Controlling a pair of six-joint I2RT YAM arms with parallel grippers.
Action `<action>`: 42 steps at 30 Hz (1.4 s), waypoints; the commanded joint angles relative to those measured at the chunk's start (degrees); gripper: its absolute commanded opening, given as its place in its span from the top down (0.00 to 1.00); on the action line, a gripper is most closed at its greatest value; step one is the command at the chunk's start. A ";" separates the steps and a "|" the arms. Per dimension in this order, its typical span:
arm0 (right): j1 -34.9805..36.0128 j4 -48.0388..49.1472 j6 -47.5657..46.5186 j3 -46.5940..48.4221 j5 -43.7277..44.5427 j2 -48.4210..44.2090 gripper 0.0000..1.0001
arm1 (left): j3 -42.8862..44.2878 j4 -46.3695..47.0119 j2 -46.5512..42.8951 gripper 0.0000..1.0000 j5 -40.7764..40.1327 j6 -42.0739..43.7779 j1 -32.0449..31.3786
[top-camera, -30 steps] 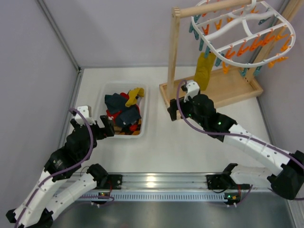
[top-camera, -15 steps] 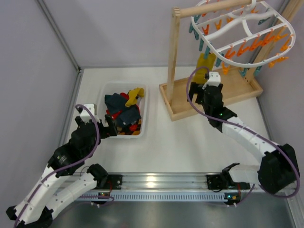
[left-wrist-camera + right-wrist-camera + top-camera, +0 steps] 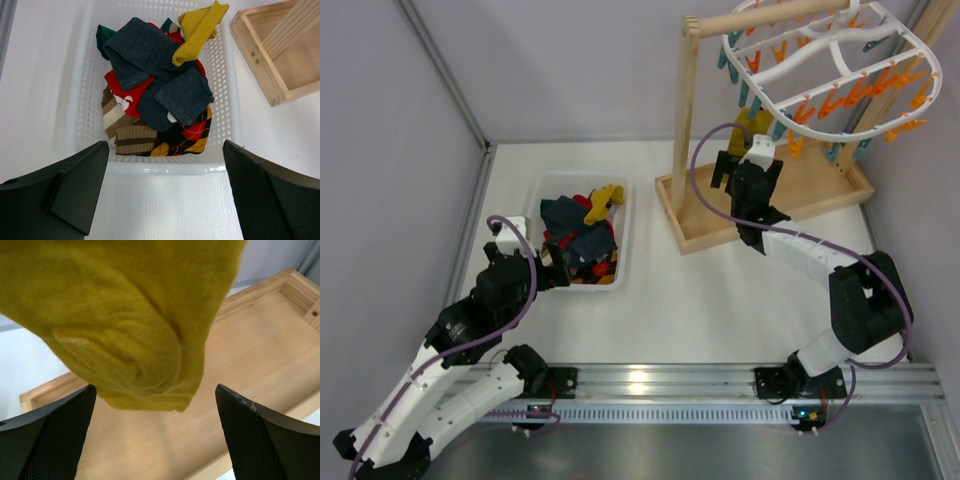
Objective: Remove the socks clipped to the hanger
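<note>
The white oval hanger (image 3: 912, 37) with orange and teal clothespins hangs from the wooden stand at the top right. One mustard-yellow sock (image 3: 748, 122) is clipped to its near left rim and hangs down. My right gripper (image 3: 748, 148) is open just in front of it. In the right wrist view the sock (image 3: 125, 325) hangs above and between my open fingers (image 3: 50, 440), apart from them. My left gripper (image 3: 556, 268) is open and empty at the near rim of a white basket (image 3: 160, 167). The basket holds several loose socks (image 3: 150, 75).
The light wooden stand's post (image 3: 685, 110) rises left of my right gripper. Its tray base (image 3: 810, 190) lies under the sock and also shows in the right wrist view (image 3: 240, 355). Grey walls close in the left, back and right of the table.
My right arm has swung from above the tray's front edge slightly down and back to the hanging yellow sock. My left arm has shifted slightly nearer the basket's front rim.
</note>
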 commanded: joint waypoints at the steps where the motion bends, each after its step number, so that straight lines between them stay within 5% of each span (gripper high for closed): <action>1: -1.04 5.19 2.09 -0.02 6.96 0.43 0.02 | 0.14 2.70 1.16 0.01 0.83 0.84 0.37; 6: -2.00 6.50 -0.37 2.44 3.63 4.29 0.03 | 0.06 2.70 1.69 0.01 1.45 0.84 0.37; 10: -2.62 13.25 -3.70 0.51 -2.70 4.39 0.21 | 0.06 2.62 1.60 0.01 1.36 0.92 0.37; 12: -2.62 15.21 -4.50 -0.72 -5.51 3.87 0.47 | 0.14 2.70 1.60 0.01 1.45 1.01 0.28; 13: -2.71 16.96 -5.20 -1.85 -6.92 3.60 0.77 | 0.14 2.70 1.60 0.01 1.62 1.10 0.37; 16: -2.62 20.92 -5.65 -5.89 -7.54 1.23 1.00 | 0.32 2.70 1.34 0.01 1.62 1.36 0.37; 25: -1.83 22.43 6.46 -20.21 -16.06 -14.40 1.00 | 5.57 3.14 2.74 0.01 4.78 -1.44 0.37; 29: -1.57 22.86 10.26 -25.94 -23.09 -25.10 1.00 | 10.51 8.49 7.48 0.01 14.69 -4.43 0.28; 35: -1.65 5.22 10.61 -26.12 -32.41 -42.67 1.00 | 16.91 27.37 22.67 0.01 43.52 -8.83 -0.15; 42: -2.01 -20.27 10.35 -22.35 -33.39 -59.58 1.00 | 41.92 33.11 47.28 0.01 48.47 -5.14 -10.25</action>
